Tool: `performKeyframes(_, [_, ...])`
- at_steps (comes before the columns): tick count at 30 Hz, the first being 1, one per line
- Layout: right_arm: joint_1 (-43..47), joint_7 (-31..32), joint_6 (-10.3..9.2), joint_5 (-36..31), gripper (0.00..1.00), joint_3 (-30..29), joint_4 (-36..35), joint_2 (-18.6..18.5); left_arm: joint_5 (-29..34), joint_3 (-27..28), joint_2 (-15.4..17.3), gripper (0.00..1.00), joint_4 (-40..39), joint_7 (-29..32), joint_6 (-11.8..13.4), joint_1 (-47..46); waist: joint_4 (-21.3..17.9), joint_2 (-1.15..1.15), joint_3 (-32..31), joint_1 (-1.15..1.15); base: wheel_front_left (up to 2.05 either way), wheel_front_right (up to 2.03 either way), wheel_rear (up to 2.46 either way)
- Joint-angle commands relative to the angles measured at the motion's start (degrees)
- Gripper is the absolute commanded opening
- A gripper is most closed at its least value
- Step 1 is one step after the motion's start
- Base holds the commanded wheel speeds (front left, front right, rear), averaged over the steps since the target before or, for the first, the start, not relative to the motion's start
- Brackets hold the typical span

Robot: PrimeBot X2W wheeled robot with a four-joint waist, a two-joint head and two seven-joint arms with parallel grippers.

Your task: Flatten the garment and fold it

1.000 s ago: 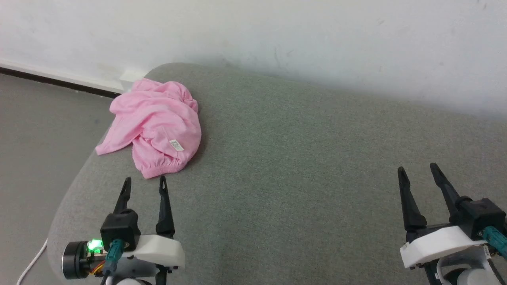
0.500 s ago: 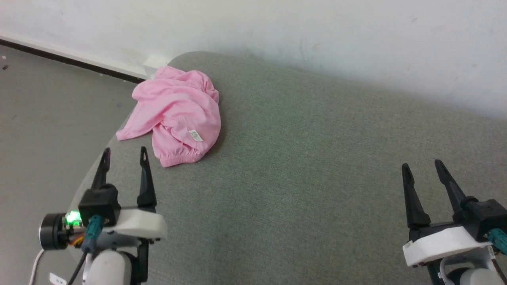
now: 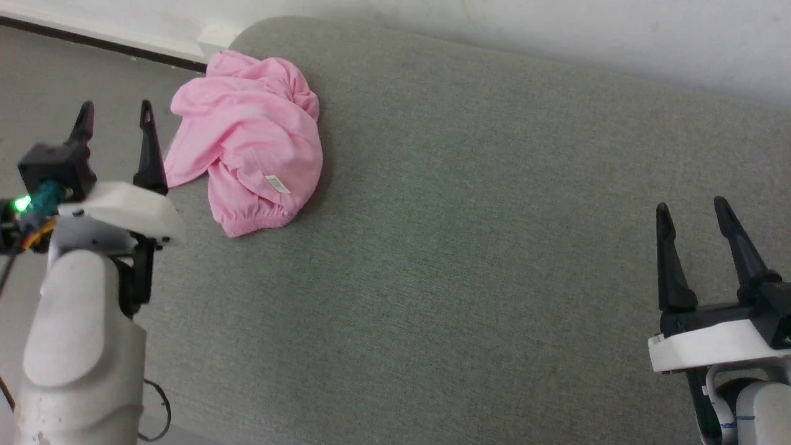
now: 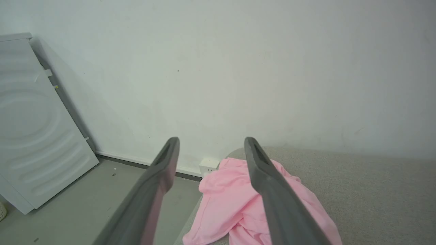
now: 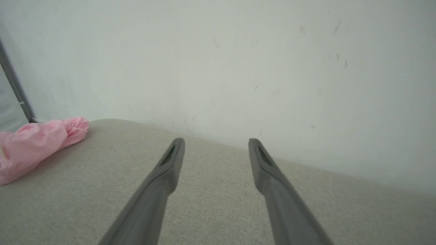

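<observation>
- The garment (image 3: 247, 154) lies crumpled at upper left on the grey cushion (image 3: 463, 247); flattening and folding are not yet begun.
- My left gripper (image 3: 115, 108), beside it, and right gripper (image 3: 691, 207), lower right, stand spread, empty.

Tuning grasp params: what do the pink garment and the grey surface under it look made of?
Crumpled light pink cloth garment: thin soft fabric, matte; it drapes in loose folds and puckers at an elastic band. Grey rounded padded surface: probably woven upholstery textile, matte; fine grain shows, rounded edge suggests padding. Fibre types cannot be told.
</observation>
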Motion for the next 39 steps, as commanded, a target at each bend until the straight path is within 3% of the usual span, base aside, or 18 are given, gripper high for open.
performKeyframes(1, [-1.05,-0.50,-0.09,-0.49,1.00,-0.41,-0.54,0.08,-0.66,0.21,0.65,1.00,1.31,0.53,-0.74,-2.43,-1.56,0.00,3.93,-0.01,0.00,0.00,0.00])
performKeyframes(3, [-2.36,-0.86,-0.09,-1.06,1.00,-0.85,-1.19,0.08,-3.06,0.05,1.93,1.00,6.32,5.22,-3.91,-8.02,-2.23,0.00,6.45,-0.01,0.00,0.00,0.00])
performKeyframes(10, [-5.02,-1.58,-0.09,-1.89,1.00,-0.90,-2.26,0.09,-5.78,-3.33,5.87,1.00,13.87,16.79,-7.11,-16.98,-3.99,0.00,10.85,-0.01,0.00,0.00,0.00])
performKeyframes(24, [-9.41,-3.25,-0.11,-2.73,1.00,-0.80,-4.64,0.12,-26.16,-16.03,13.44,1.00,20.36,46.49,-8.27,-25.98,-7.76,0.00,19.99,-0.01,0.00,0.00,0.00])
performKeyframes(32, [-10.66,-4.21,-0.11,-2.60,1.00,-0.14,-4.64,0.14,-32.76,-21.46,16.91,1.00,25.07,52.18,-8.76,-26.71,-7.50,0.00,21.98,-0.01,0.00,0.00,0.00])
performKeyframes(33, [-10.67,-4.33,-0.12,-2.57,1.00,-0.06,-4.57,0.14,-33.83,-21.60,17.03,0.84,25.53,52.10,-8.82,-26.55,-7.29,0.00,21.91,-0.01,0.00,0.00,0.00])
performKeyframes(34, [-10.71,-4.45,-0.12,-2.54,1.00,0.02,-4.53,0.14,-34.60,-21.99,17.28,0.28,25.76,52.01,-8.88,-26.55,-7.10,0.00,21.82,-0.01,0.00,0.00,0.00])
performKeyframes(35, [-10.70,-4.57,-0.12,-2.53,1.00,0.02,-4.48,0.15,-35.28,-22.58,17.60,0.00,26.02,52.30,-8.94,-26.61,-6.84,0.00,21.58,-0.01,0.00,0.00,0.00])
performKeyframes(39, [-10.30,-4.82,-0.12,-2.22,1.00,0.18,-3.98,0.15,-36.05,-25.19,20.08,0.00,24.80,51.48,-9.07,-27.89,-6.37,0.00,19.71,-0.01,0.00,0.00,0.00])
